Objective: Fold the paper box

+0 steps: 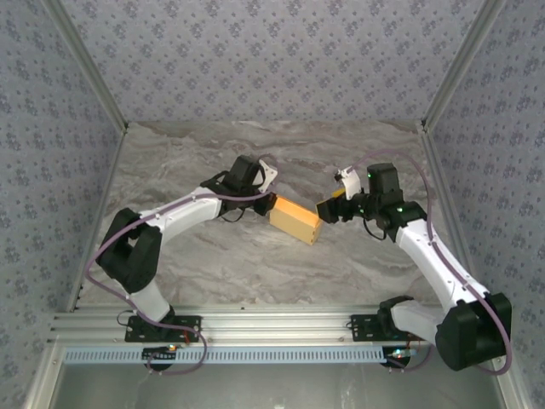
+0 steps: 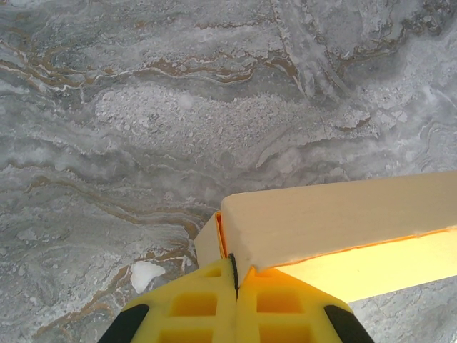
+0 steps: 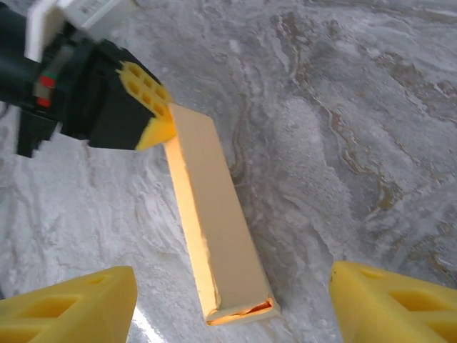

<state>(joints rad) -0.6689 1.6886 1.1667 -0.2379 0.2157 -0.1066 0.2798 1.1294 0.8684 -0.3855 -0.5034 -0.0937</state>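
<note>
One end is gaping unclosed.
Left gripper [image 2: 234, 275] is clamping the paper box [image 1: 295, 221]; right gripper [image 1: 328, 210] is standing open near it.

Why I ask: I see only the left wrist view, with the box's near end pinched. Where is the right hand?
Observer: The right hand is open at the box's far end.
Operator: Is it touching the box?
Observer: No. In the right wrist view its fingers stand one on each side of that end, apart from it.
Operator: Is that end closed up?
Observer: Not quite. A narrow gap shows there, with orange inside.
</note>
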